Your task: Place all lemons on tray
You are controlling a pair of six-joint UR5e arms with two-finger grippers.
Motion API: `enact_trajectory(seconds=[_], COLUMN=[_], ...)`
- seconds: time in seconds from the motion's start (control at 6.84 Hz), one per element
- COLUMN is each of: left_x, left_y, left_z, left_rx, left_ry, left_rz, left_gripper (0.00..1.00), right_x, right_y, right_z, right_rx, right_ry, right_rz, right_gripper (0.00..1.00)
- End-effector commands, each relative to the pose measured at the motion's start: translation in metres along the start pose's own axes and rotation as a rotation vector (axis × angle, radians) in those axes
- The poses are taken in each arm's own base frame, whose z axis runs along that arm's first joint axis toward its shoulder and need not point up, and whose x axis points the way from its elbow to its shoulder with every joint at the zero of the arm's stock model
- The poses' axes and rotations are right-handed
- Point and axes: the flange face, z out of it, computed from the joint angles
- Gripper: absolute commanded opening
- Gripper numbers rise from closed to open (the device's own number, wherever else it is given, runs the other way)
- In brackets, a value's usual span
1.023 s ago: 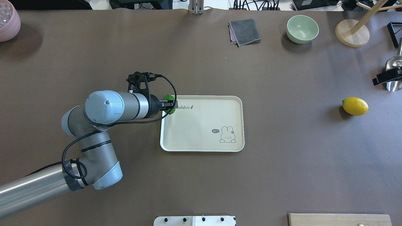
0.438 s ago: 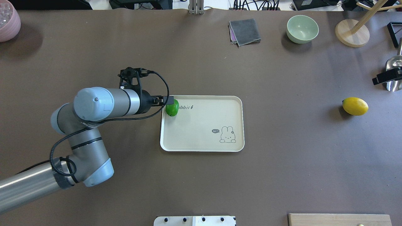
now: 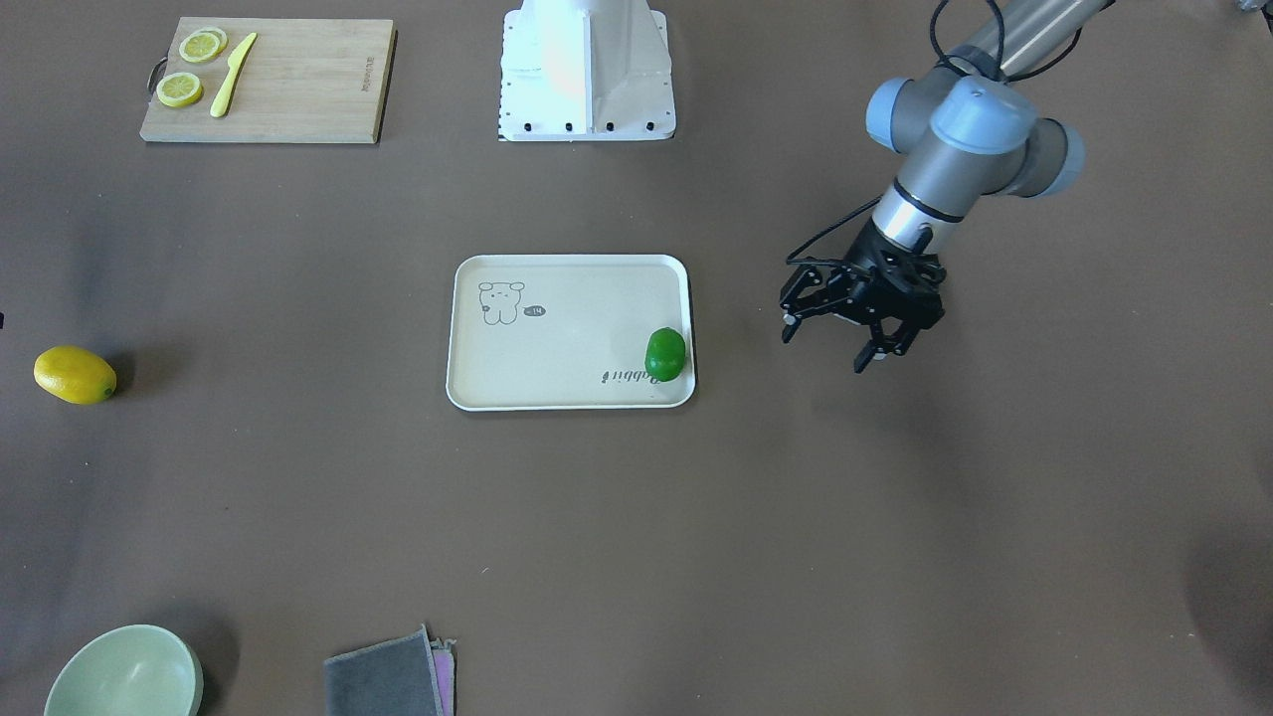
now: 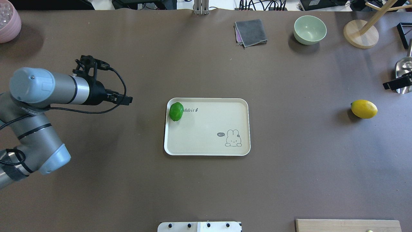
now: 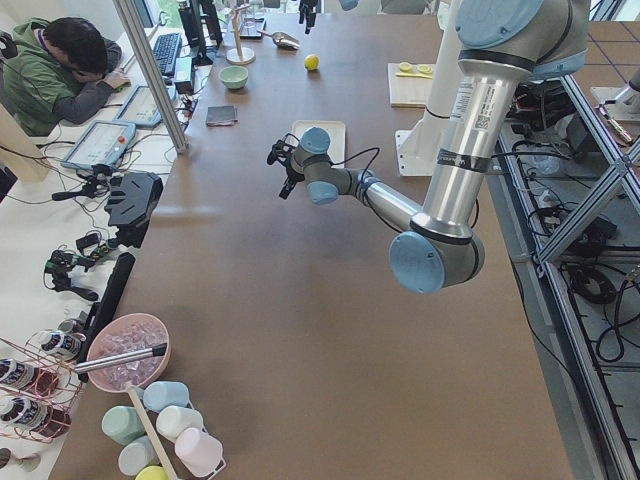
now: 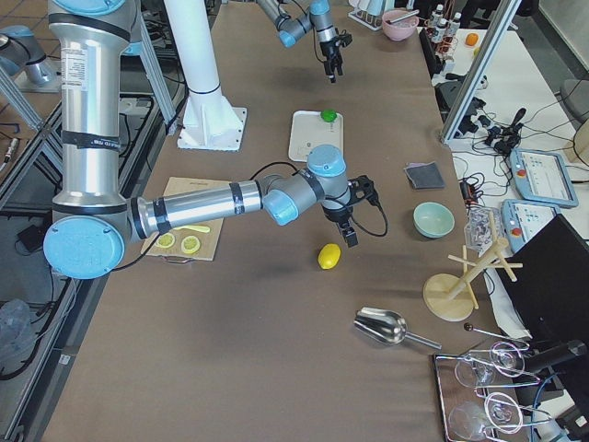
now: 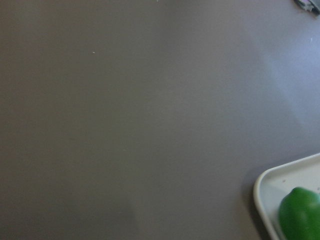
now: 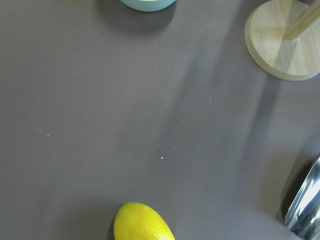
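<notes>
The cream tray (image 4: 206,135) lies mid-table and also shows in the front view (image 3: 557,373). The green lemon (image 4: 176,111) rests in its far left corner, by the "Rabbit" script (image 3: 664,354); the left wrist view shows it at the lower right (image 7: 299,217). My left gripper (image 4: 128,100) is open and empty, well off the tray's left side, above the table (image 3: 825,348). The yellow lemon (image 4: 364,109) lies on the table at the right (image 8: 142,222). My right gripper (image 4: 397,81) hovers just beyond it at the frame edge; it is open.
A pale green bowl (image 4: 309,29), a grey cloth (image 4: 251,32) and a wooden stand (image 4: 360,33) sit along the far edge. A metal scoop (image 4: 405,66) lies at the right, a pink bowl (image 4: 8,21) far left. A cutting board (image 3: 298,89) holds lemon slices and a knife.
My left gripper let go of the green lemon in the tray's corner and drew back to the left, clear of the tray. The lemon stays put.
</notes>
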Motion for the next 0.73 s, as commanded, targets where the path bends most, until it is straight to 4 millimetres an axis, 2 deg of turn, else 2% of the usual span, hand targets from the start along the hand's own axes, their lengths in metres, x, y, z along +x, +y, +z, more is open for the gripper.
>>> enact_trajectory(seconds=[0.0,0.15,0.29,0.44,0.58], left_x=[-0.057,-0.060,-0.060,-0.059,-0.060], left_y=[0.010,0.014,0.014,0.015,0.014], left_z=[-0.034,-0.039,-0.039,-0.038,-0.039], left_rx=[-0.039,-0.041,-0.041,-0.042,-0.040], left_ry=[-0.001,-0.004,-0.004,-0.003,-0.005], left_rz=[0.097,0.096,0.095,0.095,0.095], left_gripper=[0.98,0.98,0.98,0.98,0.98], right_x=[0.008,0.002,-0.028,-0.039,-0.038], right_y=[0.017,0.026,0.031,0.039,0.049], right_z=[0.033,0.055,0.081,0.099,0.105], right_rx=[0.043,0.029,-0.008,-0.040,-0.062], right_ry=[0.013,-0.017,-0.053,-0.064,-0.071], right_rz=[-0.374,-0.447,-0.500,-0.521,-0.520], right_gripper=[0.99,0.99,0.99,0.99,0.99])
